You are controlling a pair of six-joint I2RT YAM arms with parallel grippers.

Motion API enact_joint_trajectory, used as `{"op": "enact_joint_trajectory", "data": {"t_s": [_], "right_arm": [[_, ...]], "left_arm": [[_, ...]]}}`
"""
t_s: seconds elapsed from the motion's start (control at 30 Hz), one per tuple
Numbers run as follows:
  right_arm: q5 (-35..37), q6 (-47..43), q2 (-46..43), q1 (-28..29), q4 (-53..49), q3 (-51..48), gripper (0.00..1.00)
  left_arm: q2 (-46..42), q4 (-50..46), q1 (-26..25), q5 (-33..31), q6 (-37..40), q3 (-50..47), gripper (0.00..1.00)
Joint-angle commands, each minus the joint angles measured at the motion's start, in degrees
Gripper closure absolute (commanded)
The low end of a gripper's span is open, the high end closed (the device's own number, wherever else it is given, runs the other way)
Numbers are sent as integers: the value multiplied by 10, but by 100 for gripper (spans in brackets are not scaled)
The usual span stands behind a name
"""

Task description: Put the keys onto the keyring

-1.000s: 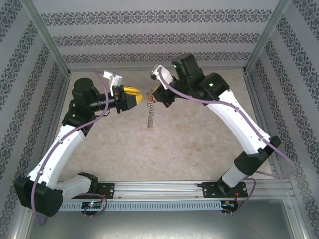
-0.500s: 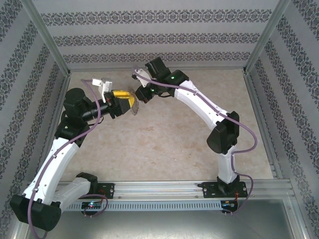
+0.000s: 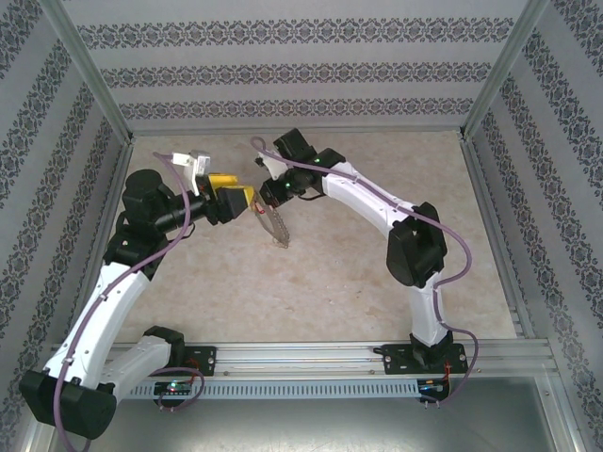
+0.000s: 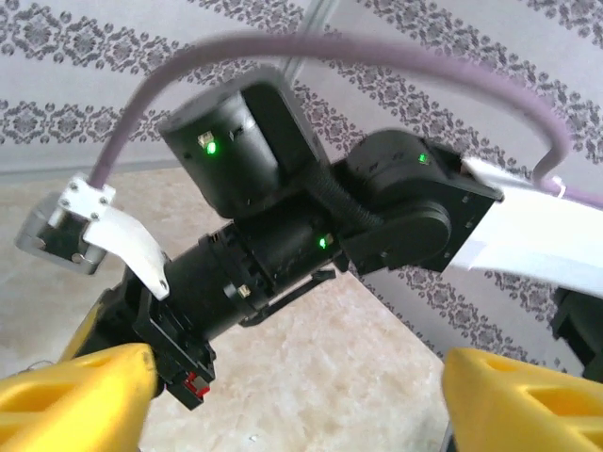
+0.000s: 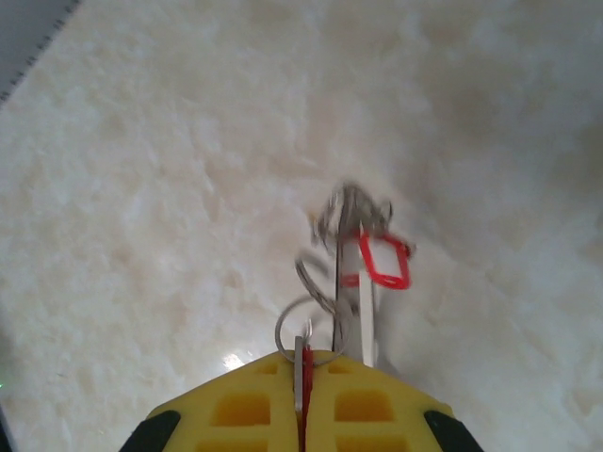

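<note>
My right gripper [image 5: 301, 381] is shut on a thin red key [image 5: 301, 363], seen edge-on between the yellow fingers [image 5: 245, 410]. A small silver ring [image 5: 303, 330] runs through it, and the limp keyring [image 5: 350, 215] of silvery links dangles below with a red-framed tag [image 5: 384, 262]. From above, the keyring [image 3: 276, 224] hangs from the right gripper [image 3: 267, 195] down towards the table. My left gripper [image 3: 245, 201] sits just left of it. In its wrist view the left gripper [image 4: 297, 410] is open, its fingers [image 4: 80, 395] wide apart, with only the right arm's black wrist [image 4: 236, 268] ahead.
The beige marbled table [image 3: 358, 273] lies under both arms. Patterned walls [image 3: 301, 66] and aluminium posts [image 3: 94, 85] close in the back and sides. A metal rail [image 3: 311, 356] carrying the arm bases runs along the near edge.
The right arm has swung left and down, carrying the dangling keyring up to the left gripper. The left gripper has drawn back slightly to the left.
</note>
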Motion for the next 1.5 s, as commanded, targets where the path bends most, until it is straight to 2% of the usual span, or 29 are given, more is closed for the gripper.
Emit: {"op": "enact_joint_trajectory", "data": {"t_s": [0.0,0.17,0.37,0.47,0.63,0.73,0.8,0.9,0.93,1.2,1.47], "right_arm": [[3,35,-43,-18,35,-46,100],[16,38,-71,-25,44,-109,100],[30,38,-87,-32,39,-148,100],[32,43,-93,-38,34,-164,100],[38,61,-100,-55,26,-197,100],[38,76,-108,-66,34,-220,100],[38,86,-113,-75,43,-233,100],[38,94,-110,-87,38,-240,100],[37,94,-106,-91,30,-240,100],[31,80,-97,-115,21,-256,100],[60,58,-114,-126,11,-259,84]], "left_arm": [[11,9,7,-22,-30,26,0],[20,15,6,-49,-49,62,0],[62,-73,7,-64,-51,115,0],[85,-84,7,-28,-55,122,0],[120,-40,6,30,-92,114,0],[111,-57,4,-13,-74,110,0],[93,-84,3,-81,-44,101,0],[70,-170,5,-237,-7,103,0],[68,-189,5,-257,1,106,0],[73,-247,5,-239,21,119,0],[54,-277,6,-252,54,96,0]]}}
